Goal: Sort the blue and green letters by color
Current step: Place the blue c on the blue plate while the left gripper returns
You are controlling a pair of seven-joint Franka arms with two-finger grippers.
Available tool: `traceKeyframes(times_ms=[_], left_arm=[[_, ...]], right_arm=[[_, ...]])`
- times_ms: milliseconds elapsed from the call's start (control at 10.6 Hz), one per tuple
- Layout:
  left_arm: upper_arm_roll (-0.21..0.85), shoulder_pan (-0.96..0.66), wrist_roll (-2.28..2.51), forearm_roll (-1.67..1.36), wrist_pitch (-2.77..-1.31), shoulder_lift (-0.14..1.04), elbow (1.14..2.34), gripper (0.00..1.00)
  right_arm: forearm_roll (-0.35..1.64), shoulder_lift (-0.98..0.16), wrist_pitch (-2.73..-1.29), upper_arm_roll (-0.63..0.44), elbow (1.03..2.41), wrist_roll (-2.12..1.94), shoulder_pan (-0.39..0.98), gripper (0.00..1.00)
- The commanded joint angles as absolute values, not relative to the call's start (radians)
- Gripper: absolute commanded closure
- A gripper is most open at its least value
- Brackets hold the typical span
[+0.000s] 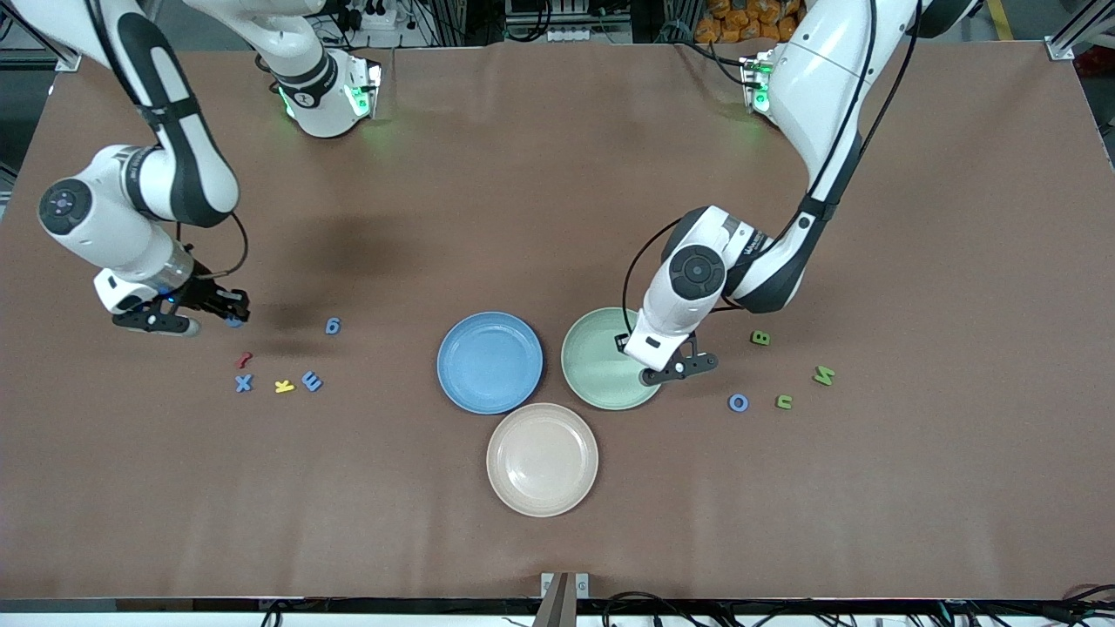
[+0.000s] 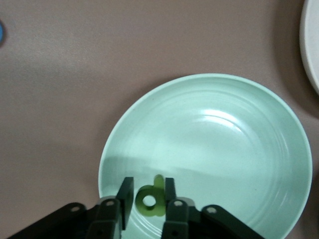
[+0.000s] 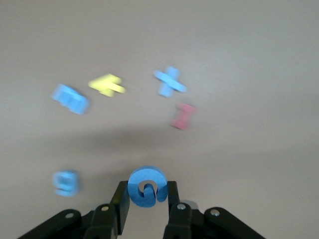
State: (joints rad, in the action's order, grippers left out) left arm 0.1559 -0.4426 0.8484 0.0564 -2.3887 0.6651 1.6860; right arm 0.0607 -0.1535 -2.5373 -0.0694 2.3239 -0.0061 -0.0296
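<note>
Letters are only just getting sorted. A green letter is sitting between the left gripper's fingers, right over the green plate, and from the left wrist view I cannot tell whether the jaws are pinching it or letting go. At the right arm's end of the table, the right gripper is clamping a blue letter low over the brown tabletop.

Both colour plates are looking bare: the blue plate is holding nothing, and so is the beige plate.

Waiting loose near the right gripper are three blue letters; beside them are a red letter and a yellow letter. Toward the left arm's end, three green letters and one blue O are lying on the table. Most of the job is still ahead, I'd judge.
</note>
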Motion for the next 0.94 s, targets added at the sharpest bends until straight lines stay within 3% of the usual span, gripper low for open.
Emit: traceKeyframes(times_ms=[0, 471, 848], left_arm=[[0.137, -0.454, 0.887, 0.087, -2.375, 0.669, 1.647, 0.00], [0.138, -0.306, 0.691, 0.126, -2.291, 0.575, 1.651, 0.00], [0.138, -0.195, 0.479, 0.127, -2.281, 0.601, 1.664, 0.00]], right_arm=[[0.077, -0.195, -2.406, -0.067, 2.144, 0.262, 0.177, 0.78], [0.078, -0.469, -2.350, -0.067, 1.786, 0.467, 0.472, 0.79], [0.078, -0.665, -2.406, -0.067, 1.589, 0.541, 0.589, 0.78]])
